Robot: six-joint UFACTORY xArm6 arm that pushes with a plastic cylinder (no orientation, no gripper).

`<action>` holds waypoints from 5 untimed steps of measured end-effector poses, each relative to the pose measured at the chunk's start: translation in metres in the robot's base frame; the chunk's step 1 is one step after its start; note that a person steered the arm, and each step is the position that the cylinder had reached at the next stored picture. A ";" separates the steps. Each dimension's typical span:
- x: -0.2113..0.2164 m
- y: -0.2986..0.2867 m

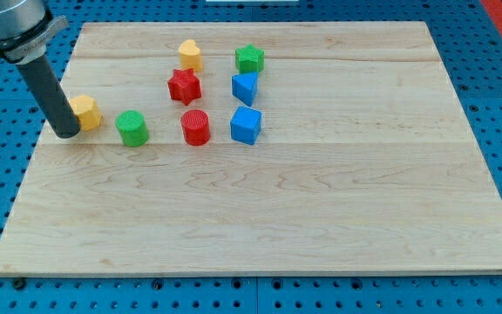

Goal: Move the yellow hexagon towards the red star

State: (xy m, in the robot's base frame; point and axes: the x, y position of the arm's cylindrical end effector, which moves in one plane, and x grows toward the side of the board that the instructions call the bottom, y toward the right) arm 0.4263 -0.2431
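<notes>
The yellow hexagon (pixel 86 112) lies near the board's left edge. My tip (pixel 66 133) rests on the board right against the hexagon's left side, with the dark rod rising up and left from it. The red star (pixel 184 85) lies to the right of the hexagon and a little higher in the view, about a hand's width away. A green cylinder (pixel 132 127) stands between them, slightly lower than the hexagon.
A yellow heart-like block (pixel 190 54) and a green star (pixel 250 58) lie near the view's top. A red cylinder (pixel 195 126) stands just below the red star, a blue block (pixel 244 87) and a blue cube (pixel 246 125) right of it. The wooden board (pixel 321 218) lies on a blue pegboard.
</notes>
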 end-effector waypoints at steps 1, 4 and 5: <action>-0.020 0.026; -0.052 0.003; -0.077 0.058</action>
